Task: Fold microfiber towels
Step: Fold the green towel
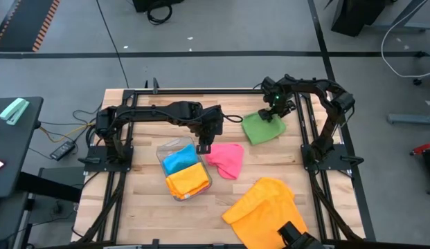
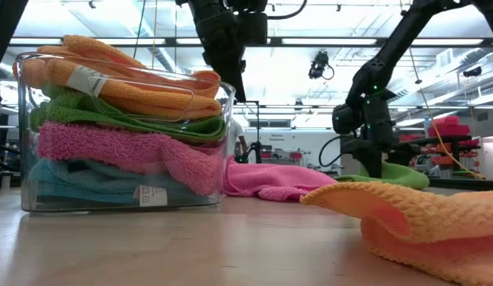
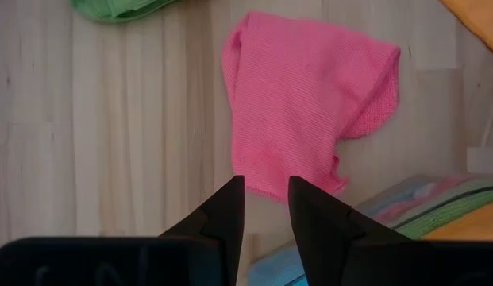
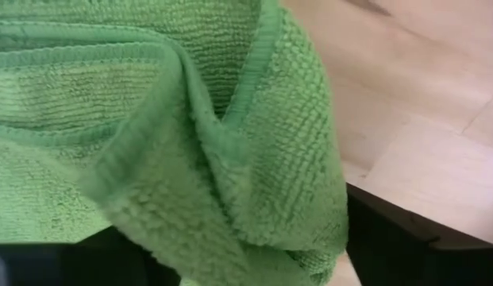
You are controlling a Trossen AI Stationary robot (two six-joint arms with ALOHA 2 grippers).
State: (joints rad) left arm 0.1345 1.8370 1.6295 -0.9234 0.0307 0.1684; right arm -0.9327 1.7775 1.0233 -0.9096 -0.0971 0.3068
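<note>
A pink microfiber towel point(image 1: 226, 159) lies crumpled on the wooden table at mid-table. My left gripper point(image 3: 266, 195) hangs above the pink towel's edge nearest the clear tray, its fingers narrowly open with nothing between them. A green towel point(image 1: 263, 128) lies bunched at the far right. My right gripper point(image 1: 273, 111) points down onto it with its fingers wide, their tips hidden by the cloth point(image 4: 190, 143). An orange towel point(image 1: 263, 207) lies rumpled near the front edge. My right gripper comes at the green towel from above, over a raised fold point(image 4: 222, 151) that lies on the table. The cloth hides the fingertips, so I cannot tell whether they touch it.
A clear plastic tray point(image 1: 161, 153), left of the pink towel, holds a stack of folded towels: orange, green, pink and blue point(image 2: 119, 127). Black frame rails run along the table's sides, one close beside the green towel point(image 1: 299, 128). Bare wood lies between the pink and green towels.
</note>
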